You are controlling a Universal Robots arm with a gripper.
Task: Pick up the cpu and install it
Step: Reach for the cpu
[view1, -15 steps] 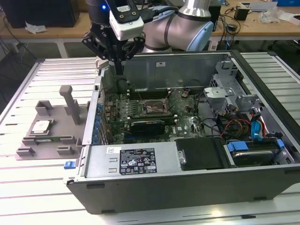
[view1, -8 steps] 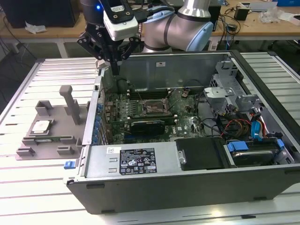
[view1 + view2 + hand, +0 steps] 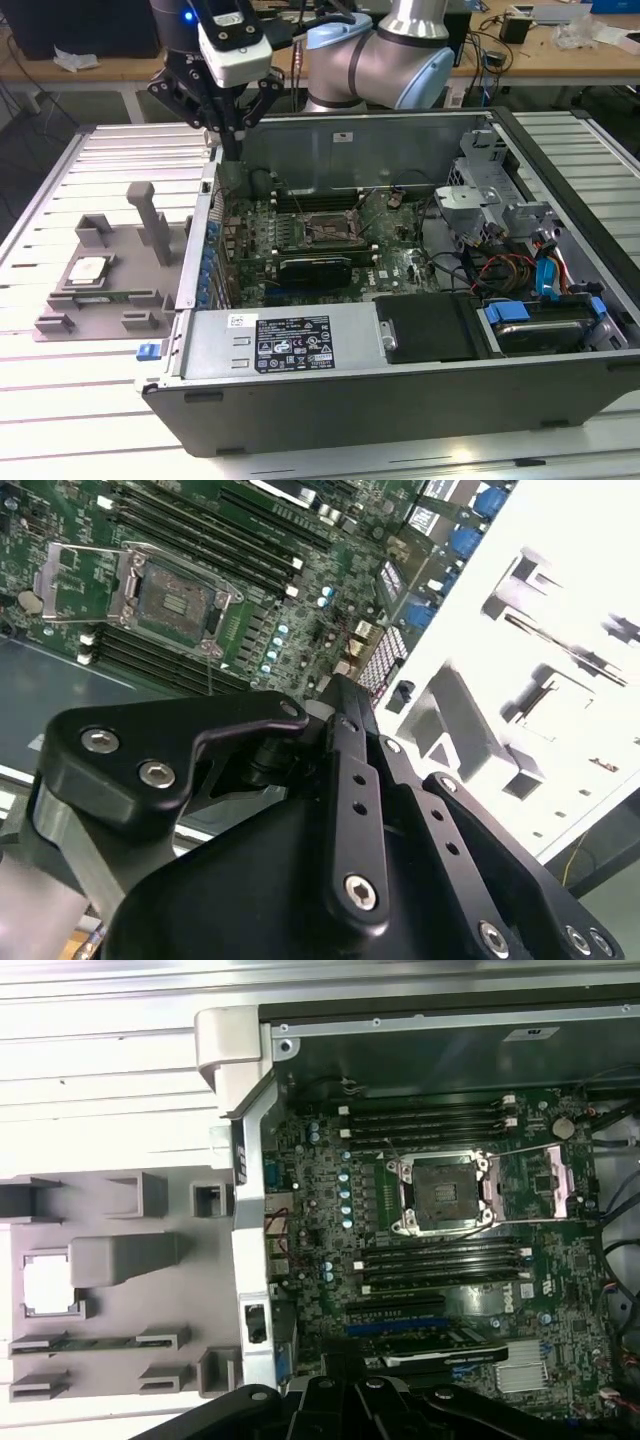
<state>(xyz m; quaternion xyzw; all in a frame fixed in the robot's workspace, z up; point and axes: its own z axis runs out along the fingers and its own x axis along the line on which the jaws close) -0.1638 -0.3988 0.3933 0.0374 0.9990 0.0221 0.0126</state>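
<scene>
The cpu [image 3: 88, 270] is a small silvery square lying flat in a recess of the grey fixture [image 3: 100, 300] at the exterior view's left, outside the computer case; in the first wrist view the cpu [image 3: 48, 1285] shows as a pale square. My gripper [image 3: 230, 145] hangs over the case's back left corner, well above and behind the cpu, shut with nothing between its fingers. The second wrist view has the gripper [image 3: 340, 688] tips together over the board's edge. The motherboard's socket [image 3: 445, 1192] is uncovered and bare, its metal frame [image 3: 555, 1175] flipped aside.
The open computer case [image 3: 400, 370] lies on a slatted white table [image 3: 60, 380]. Inside are a long black card [image 3: 315, 265], memory slots [image 3: 430, 1120], loose cables [image 3: 500, 270] and a drive cage [image 3: 500, 195]. Grey posts [image 3: 150, 225] rise from the fixture.
</scene>
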